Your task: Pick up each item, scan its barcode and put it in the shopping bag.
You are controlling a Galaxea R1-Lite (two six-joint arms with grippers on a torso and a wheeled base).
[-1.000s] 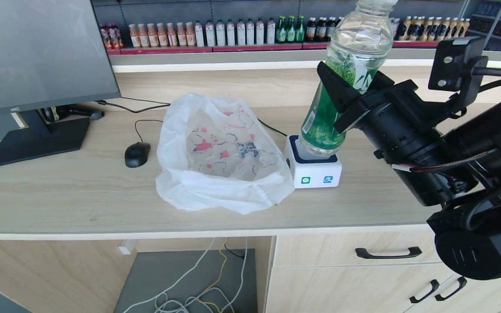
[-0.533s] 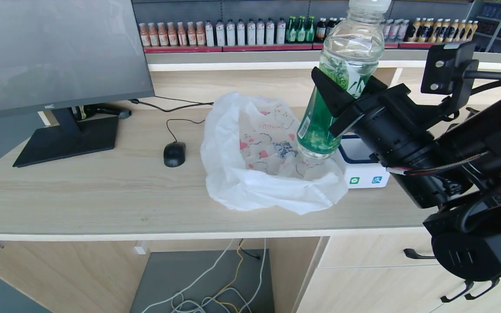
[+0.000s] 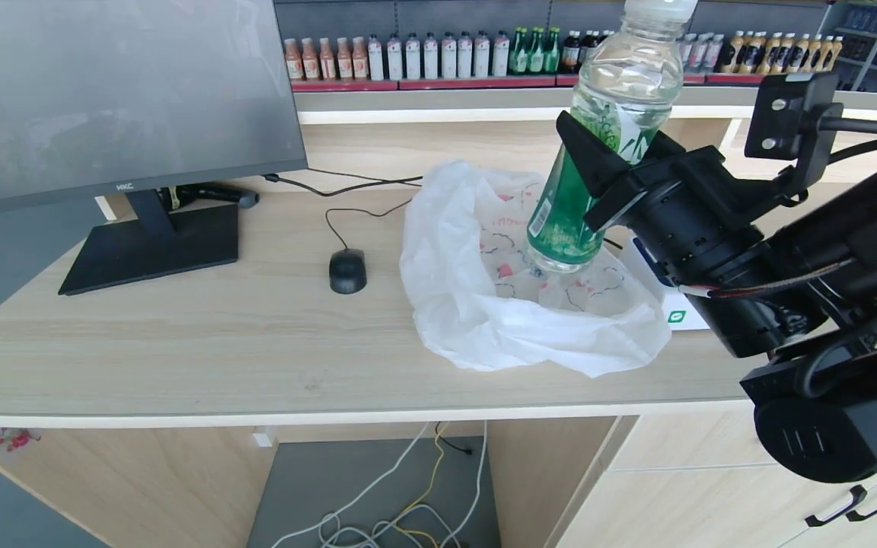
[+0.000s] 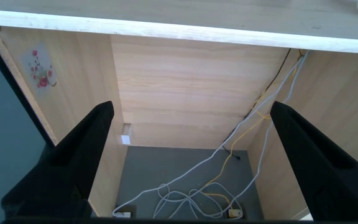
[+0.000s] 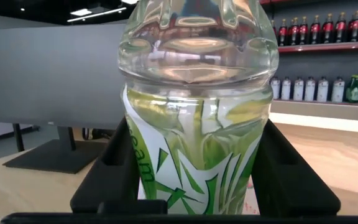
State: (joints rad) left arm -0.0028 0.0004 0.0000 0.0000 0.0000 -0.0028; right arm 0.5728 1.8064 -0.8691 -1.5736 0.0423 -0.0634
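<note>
Right gripper [image 3: 617, 133]: my two black fingers are clamped on the waist of the clear plastic bottle with the green label [image 3: 569, 205]. In the right wrist view the bottle [image 5: 197, 124] stands between the gripper's [image 5: 197, 180] fingers.
Bottle position: held upright with a slight tilt, clear of the light wooden counter [image 3: 180, 342], its base over the open mouth of the crumpled white plastic shopping bag with red and blue print [image 3: 484, 320].
Left gripper [image 4: 194, 162]: my fingers are spread wide with nothing between them, in front of the counter and well above its top, facing the recess with loose cables [image 4: 191, 193].
Change: a second ago the bottle's base hung over the small white scanner box [image 3: 682, 308]. Half a second ago it was at the bag's right rim – now it is over the bag's interior, the box to its right.
Camera: the head view has swung, so the dark flat monitor [image 3: 119, 84] and the black mouse [image 3: 348, 271] sit further right in the picture – no move of their own.
</note>
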